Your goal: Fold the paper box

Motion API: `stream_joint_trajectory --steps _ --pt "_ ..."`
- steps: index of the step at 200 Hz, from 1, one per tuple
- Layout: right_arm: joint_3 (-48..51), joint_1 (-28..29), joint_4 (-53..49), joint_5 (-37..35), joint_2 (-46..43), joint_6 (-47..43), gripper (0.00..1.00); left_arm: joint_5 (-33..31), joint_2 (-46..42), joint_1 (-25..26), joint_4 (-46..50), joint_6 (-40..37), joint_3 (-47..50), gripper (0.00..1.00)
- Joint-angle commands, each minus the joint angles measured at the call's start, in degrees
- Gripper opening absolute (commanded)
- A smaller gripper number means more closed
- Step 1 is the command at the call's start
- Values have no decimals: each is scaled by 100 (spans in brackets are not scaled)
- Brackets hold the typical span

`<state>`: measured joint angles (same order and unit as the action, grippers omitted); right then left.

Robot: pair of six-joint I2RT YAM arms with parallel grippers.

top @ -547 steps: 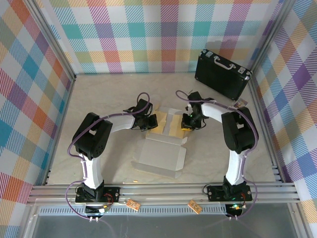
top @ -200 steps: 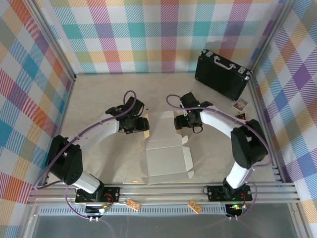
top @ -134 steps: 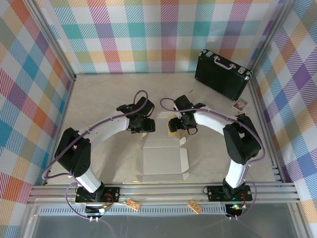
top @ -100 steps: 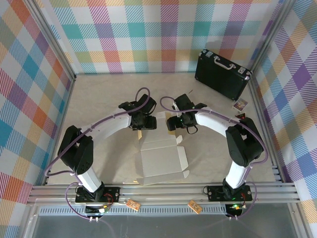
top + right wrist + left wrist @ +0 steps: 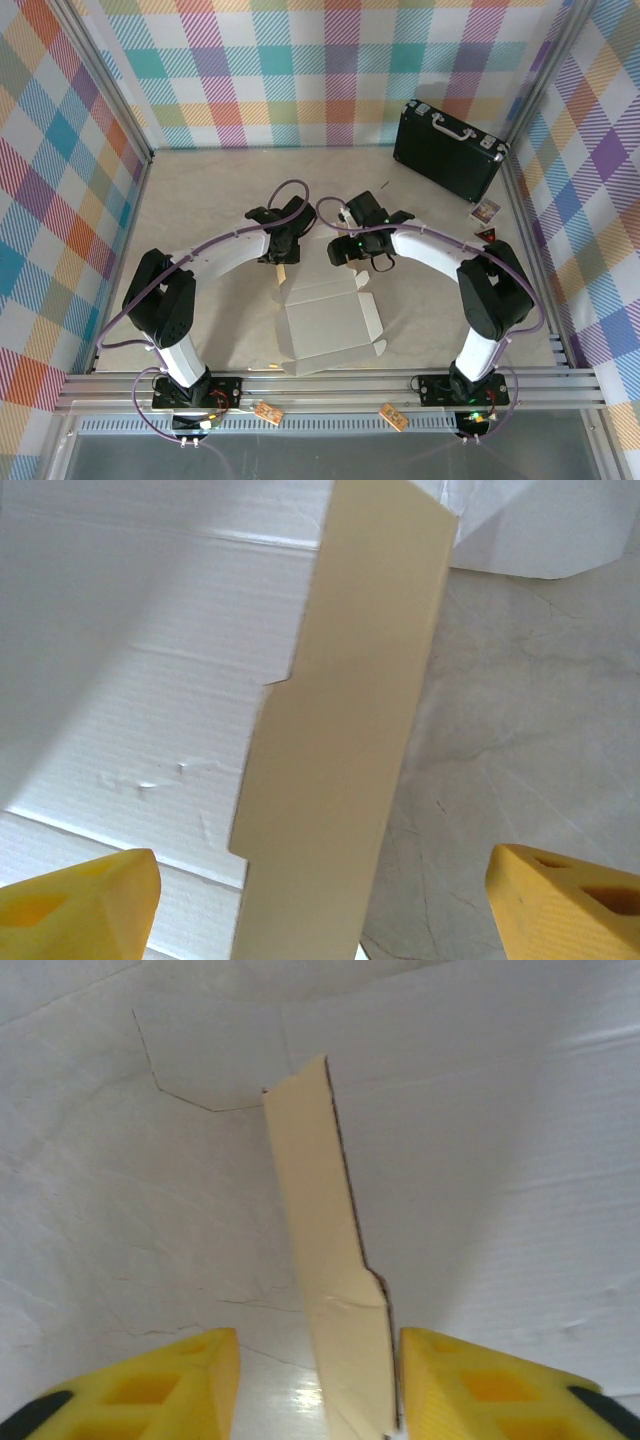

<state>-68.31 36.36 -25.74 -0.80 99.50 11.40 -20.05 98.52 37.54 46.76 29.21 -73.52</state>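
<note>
Left pincer [image 5: 318, 1350] is open, a tan flap [image 5: 330, 1260] of the paper box [image 5: 325, 322] upright between its fingers. Right pincer [image 5: 320, 865] gapes wide astride a second flap [image 5: 340, 730]. Below lies the pale marbled worktop [image 5: 200, 200], with plaid walls [image 5: 300, 70] around. From above, the box's white body lies just nearer than both pincers, and a black briefcase [image 5: 448, 150] stands far right.

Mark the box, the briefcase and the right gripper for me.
box [image 5: 325, 330], top view, white middle panel.
briefcase [image 5: 440, 160], top view, black side face.
right gripper [image 5: 320, 875], right wrist view, midway between the fingertips.
</note>
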Motion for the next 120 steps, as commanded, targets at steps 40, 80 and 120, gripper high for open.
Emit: stream_joint_trajectory --steps 40,80,120 --pt "-354 -55 -622 -1335 434 14 80 -237 -483 -261 104 71 747 26" --pt "-358 -299 -766 -1292 526 103 77 -73 -998 -385 4 93 1223 23" --pt "-339 -593 -859 -1182 673 207 76 91 -1107 -538 -252 190 1762 22"
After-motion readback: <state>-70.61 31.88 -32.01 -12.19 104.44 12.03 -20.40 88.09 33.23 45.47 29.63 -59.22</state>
